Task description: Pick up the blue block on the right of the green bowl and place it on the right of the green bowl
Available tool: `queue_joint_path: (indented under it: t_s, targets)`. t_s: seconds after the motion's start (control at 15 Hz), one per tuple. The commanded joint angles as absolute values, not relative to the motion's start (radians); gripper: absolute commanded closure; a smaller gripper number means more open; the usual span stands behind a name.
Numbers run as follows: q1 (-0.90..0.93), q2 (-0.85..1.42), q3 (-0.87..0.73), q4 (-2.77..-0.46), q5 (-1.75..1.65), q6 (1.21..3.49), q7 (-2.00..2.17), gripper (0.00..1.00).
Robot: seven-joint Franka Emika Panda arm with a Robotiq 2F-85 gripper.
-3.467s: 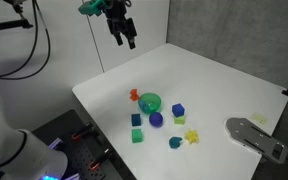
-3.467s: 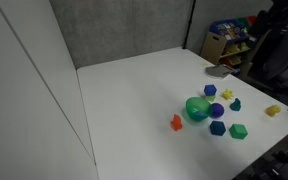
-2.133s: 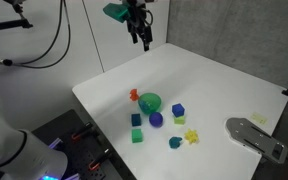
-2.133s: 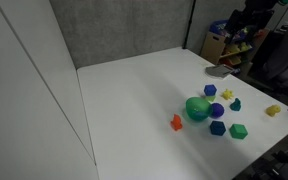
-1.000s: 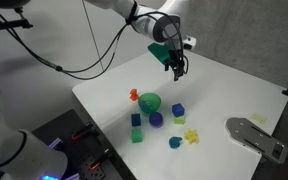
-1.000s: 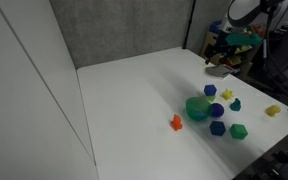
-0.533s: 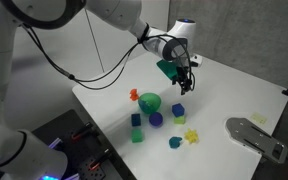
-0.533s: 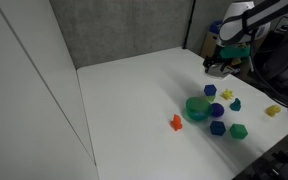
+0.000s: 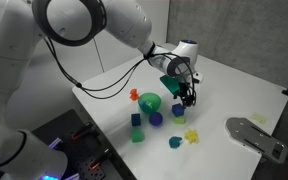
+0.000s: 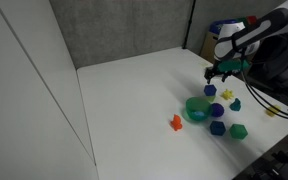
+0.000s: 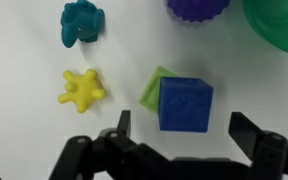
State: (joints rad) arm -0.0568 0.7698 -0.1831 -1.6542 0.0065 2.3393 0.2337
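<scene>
The blue block (image 11: 185, 103) is a small deep-blue cube on top of a light-green piece, right of the green bowl (image 9: 150, 102). It shows in both exterior views (image 9: 178, 110) (image 10: 211, 91). In the wrist view only an edge of the bowl (image 11: 284, 25) shows at the top right. My gripper (image 11: 184, 130) is open and empty. It hangs well above the block, not touching it. It also shows in both exterior views (image 9: 189, 97) (image 10: 215, 78).
A light-green piece (image 11: 154, 88) peeks out from under the block. Nearby lie a yellow star (image 11: 82, 90), a teal piece (image 11: 81, 22) and a rounded purple piece (image 11: 197, 8). An orange piece (image 9: 134, 95), a darker blue cube (image 9: 136, 119) and a green cube (image 9: 137, 135) are near the bowl. A grey object (image 9: 256, 138) lies at the table's edge.
The arm has swung down from high above the table's far side to well above the blue block. The gripper has stayed open. The objects have not moved.
</scene>
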Motion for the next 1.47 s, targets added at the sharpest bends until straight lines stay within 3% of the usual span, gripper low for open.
queue_joint_path:
  t_s: [0.0,1.0,1.07,1.2,1.4]
  targets:
    - [-0.046,0.831,-0.183,-1.596,-0.022,2.353,0.247,0.0]
    - [0.008,0.956,-0.228,-1.485,-0.066,2.347,0.306,0.0]
    - [0.011,0.957,-0.232,-1.485,-0.069,2.345,0.31,0.25]
    - [0.015,0.959,-0.235,-1.485,-0.072,2.341,0.318,0.34]
    - [0.017,0.945,-0.223,-1.495,-0.062,2.33,0.314,0.6]
